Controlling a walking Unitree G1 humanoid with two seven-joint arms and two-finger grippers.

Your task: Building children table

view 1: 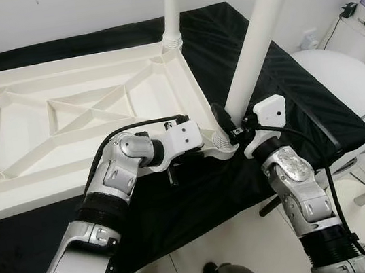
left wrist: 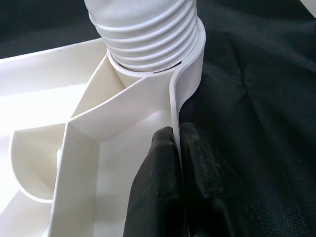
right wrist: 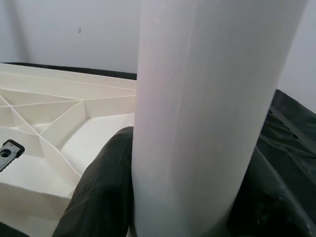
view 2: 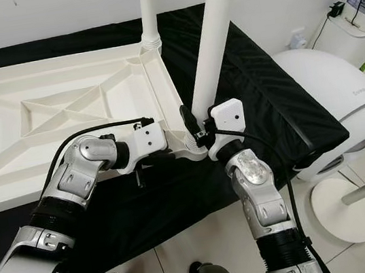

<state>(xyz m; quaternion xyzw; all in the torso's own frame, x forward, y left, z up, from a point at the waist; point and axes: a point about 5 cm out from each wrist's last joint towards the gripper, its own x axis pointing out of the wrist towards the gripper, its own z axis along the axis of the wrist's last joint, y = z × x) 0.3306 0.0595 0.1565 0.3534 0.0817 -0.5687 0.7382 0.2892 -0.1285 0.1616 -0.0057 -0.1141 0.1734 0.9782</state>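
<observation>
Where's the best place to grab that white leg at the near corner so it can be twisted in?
Probably low on the smooth round shaft of the table leg, just above its threaded end, from the robot's side. There the right gripper has it between its fingers, while the left gripper pinches the tabletop rim.

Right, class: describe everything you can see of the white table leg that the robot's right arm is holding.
The table leg is a smooth, white, round tube that looks like plastic, leaning slightly as it rises out of frame. Its ribbed, threaded base sits in the near corner socket of the upside-down white tabletop, which lies on black cloth. The right gripper is shut on the leg just above the socket, its jaws wrapped around the tube. The left gripper pinches the tabletop's rim beside that socket.
</observation>
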